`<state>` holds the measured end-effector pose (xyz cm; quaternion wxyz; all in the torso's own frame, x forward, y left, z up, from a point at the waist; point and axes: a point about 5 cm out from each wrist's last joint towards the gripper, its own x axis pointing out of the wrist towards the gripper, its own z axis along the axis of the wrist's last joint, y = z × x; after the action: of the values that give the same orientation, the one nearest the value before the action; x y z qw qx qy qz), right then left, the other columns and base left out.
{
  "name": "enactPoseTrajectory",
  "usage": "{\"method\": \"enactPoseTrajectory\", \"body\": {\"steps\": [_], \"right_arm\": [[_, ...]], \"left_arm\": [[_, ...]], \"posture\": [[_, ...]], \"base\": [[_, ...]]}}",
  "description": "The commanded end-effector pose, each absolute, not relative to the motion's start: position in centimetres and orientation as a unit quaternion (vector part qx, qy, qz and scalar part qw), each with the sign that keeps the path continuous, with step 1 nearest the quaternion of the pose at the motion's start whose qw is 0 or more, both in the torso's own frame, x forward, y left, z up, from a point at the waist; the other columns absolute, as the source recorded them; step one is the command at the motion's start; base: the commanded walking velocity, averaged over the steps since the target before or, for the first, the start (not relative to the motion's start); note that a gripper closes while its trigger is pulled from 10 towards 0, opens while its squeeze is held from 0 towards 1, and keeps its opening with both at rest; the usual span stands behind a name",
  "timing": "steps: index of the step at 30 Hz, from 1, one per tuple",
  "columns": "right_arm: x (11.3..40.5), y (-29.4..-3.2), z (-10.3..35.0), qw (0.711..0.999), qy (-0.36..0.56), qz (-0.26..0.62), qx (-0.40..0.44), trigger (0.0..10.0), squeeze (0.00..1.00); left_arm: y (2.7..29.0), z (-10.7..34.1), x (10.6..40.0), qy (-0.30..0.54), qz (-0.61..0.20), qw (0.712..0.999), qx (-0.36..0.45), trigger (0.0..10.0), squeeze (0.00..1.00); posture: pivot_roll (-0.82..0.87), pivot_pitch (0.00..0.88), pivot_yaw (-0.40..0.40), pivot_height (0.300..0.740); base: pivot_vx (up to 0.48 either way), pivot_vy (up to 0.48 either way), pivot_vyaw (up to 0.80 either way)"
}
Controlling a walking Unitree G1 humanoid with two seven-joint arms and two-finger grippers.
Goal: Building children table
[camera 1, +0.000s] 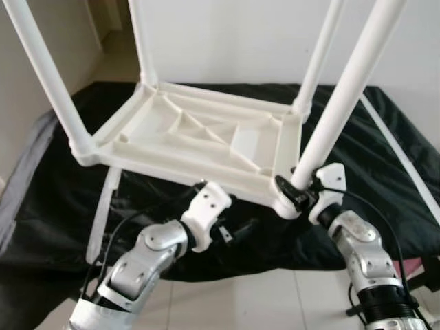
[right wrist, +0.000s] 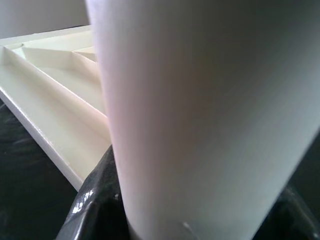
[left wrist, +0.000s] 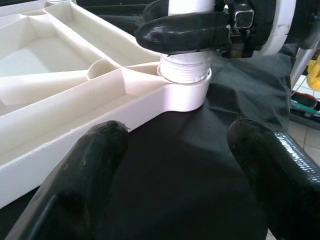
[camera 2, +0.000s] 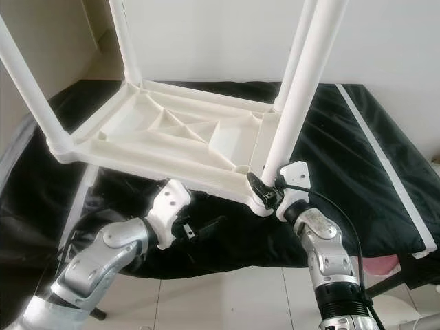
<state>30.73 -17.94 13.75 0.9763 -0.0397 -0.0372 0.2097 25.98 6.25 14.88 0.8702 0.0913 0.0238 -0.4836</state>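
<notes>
Currently clamping right gripper on near-right white plastic tube leg at upturned white ribbed tabletop's five-o'clock socket; left gripper gaping at six o'clock. Risks cross-threading, if twisted off-axis.

The upturned white plastic table top is seen from above by both eye views; its near white tubular leg is viewed very closely by the right wrist camera.

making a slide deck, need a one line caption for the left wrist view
Right hand shut around a white table leg at its corner socket, seen past the open left hand.
</notes>
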Motion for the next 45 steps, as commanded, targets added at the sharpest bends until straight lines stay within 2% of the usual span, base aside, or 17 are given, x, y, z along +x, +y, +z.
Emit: {"method": "enactPoseTrajectory", "body": {"steps": [1,8,17,19,34,41,42,43,45], "right_arm": [[30.5,-18.1,12.1,0.98,0.006,0.193,-0.034,10.0,0.0],[30.4,-17.7,12.0,0.983,0.008,0.181,-0.03,10.0,0.0],[30.2,-17.3,11.4,0.993,0.02,0.116,-0.009,10.0,0.0],[29.9,-16.7,11.0,0.996,0.03,0.078,0.008,10.0,0.0],[28.9,-14.1,10.9,0.997,0.035,-0.029,0.064,10.0,0.0],[29.0,-12.5,11.5,0.997,0.025,-0.011,0.075,10.0,0.0],[29.0,-12.3,11.5,0.997,0.024,-0.007,0.074,10.0,0.27],[28.9,-12.2,11.5,0.997,0.023,-0.003,0.076,10.0,1.0],[28.9,-12.3,11.6,0.997,0.021,-0.002,0.074,10.0,1.0]], "left_arm": [[5.8,15.0,25.3,0.027,-0.536,0.839,0.09,10.0,0.0],[5.9,15.0,25.3,0.028,-0.533,0.841,0.092,10.0,0.0],[5.9,14.9,25.3,0.028,-0.531,0.842,0.092,10.0,0.0],[5.9,14.9,25.2,0.03,-0.532,0.841,0.091,10.0,0.0],[5.6,14.7,24.8,0.032,-0.537,0.839,0.084,10.0,0.0],[5.6,14.8,24.9,0.03,-0.534,0.841,0.082,10.0,0.0],[5.6,14.9,24.9,0.03,-0.534,0.841,0.081,10.0,0.0],[5.6,14.9,24.9,0.03,-0.536,0.84,0.082,10.0,0.0],[5.6,14.9,24.8,0.031,-0.537,0.839,0.083,10.0,0.0]], "posture": [[0.02,0.07,-0.031,0.74],[0.02,0.067,-0.036,0.74],[0.03,0.065,-0.039,0.74],[0.02,0.068,-0.04,0.74],[0.02,0.073,-0.048,0.74],[0.05,0.076,-0.05,0.74],[0.05,0.069,-0.047,0.74],[0.05,0.073,-0.046,0.74],[0.05,0.072,-0.048,0.74]], "base": [[0.0,0.0,0.0],[0.0,0.0,0.0],[0.0,0.0,0.0],[0.0,0.0,0.0],[0.0,0.0,0.0],[0.0,0.0,0.0],[0.0,0.0,0.0],[0.0,0.0,0.0],[0.0,0.0,0.0]]}}
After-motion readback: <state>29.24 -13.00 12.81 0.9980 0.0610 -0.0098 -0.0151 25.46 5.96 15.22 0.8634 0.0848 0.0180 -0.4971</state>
